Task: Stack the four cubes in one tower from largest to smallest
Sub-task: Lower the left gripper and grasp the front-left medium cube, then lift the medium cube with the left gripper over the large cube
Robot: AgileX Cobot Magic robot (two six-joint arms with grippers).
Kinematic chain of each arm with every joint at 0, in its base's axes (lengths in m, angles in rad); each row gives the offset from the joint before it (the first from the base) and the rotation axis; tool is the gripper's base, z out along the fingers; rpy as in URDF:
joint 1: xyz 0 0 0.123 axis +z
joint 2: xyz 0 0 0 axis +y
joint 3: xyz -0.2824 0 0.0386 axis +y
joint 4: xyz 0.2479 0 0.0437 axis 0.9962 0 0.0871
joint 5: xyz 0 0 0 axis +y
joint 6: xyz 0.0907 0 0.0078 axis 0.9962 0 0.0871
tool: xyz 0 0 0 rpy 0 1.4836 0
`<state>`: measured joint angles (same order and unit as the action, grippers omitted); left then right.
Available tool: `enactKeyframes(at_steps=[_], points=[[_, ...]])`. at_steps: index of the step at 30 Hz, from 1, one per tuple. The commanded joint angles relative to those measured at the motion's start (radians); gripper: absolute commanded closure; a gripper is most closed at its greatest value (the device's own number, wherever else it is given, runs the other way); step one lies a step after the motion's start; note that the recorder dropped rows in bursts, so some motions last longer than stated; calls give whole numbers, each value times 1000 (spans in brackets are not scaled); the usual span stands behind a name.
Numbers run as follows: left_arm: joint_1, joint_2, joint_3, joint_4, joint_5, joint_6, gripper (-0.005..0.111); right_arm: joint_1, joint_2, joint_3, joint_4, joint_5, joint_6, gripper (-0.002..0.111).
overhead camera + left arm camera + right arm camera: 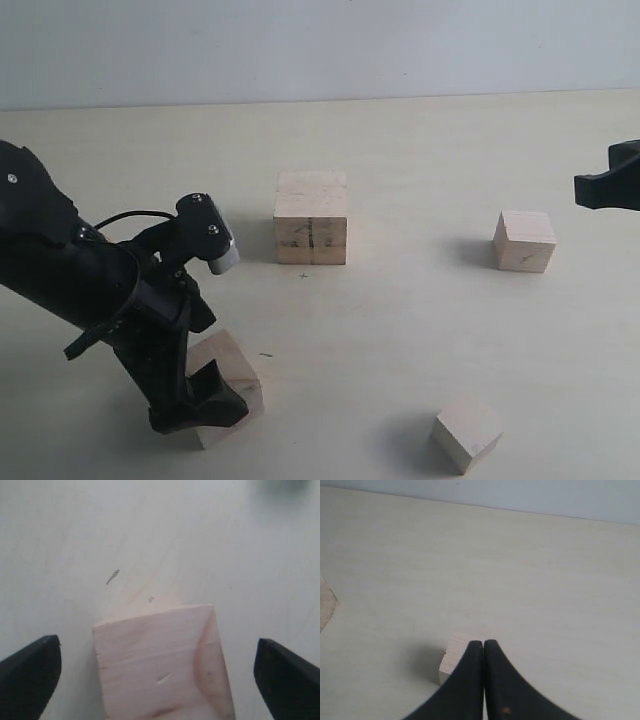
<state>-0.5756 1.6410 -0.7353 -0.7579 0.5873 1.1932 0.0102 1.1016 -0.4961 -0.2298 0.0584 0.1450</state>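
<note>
**Stacking status: all pieces separate**

The left gripper [200, 412] is spread wide around the near-left cube [232, 372], which is not touched. The right gripper [483, 650] is clenched on nothing at the far right. The largest cube [311, 218] is set centrally, a mid-sized cube [524, 241] right of it, and the smallest cube [466, 433] near right.

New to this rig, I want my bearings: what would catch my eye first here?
The black left gripper hangs low at the near left, jaws wide open either side of a reddish-grained wooden cube. Mid-table stands the largest cube with its dark seam; two smaller cubes sit apart on the right, nothing stacked yet.
</note>
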Motion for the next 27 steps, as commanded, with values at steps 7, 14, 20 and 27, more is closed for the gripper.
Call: enactKeyframes(at_steps=[7, 14, 20, 27], points=[[-5, 30, -9, 45, 10, 4, 6, 0, -2, 2, -6, -4, 17, 108], [-5, 28, -9, 43, 20, -49, 53, 0, -2, 2, -6, -8, 25, 108], [-5, 16, -16, 50, 58, -152, 107, 0, -2, 2, -6, -6, 45, 108], [-5, -116, -203, 283, 297, -336, 107, 0, -2, 2, 55, -2, 45, 108]])
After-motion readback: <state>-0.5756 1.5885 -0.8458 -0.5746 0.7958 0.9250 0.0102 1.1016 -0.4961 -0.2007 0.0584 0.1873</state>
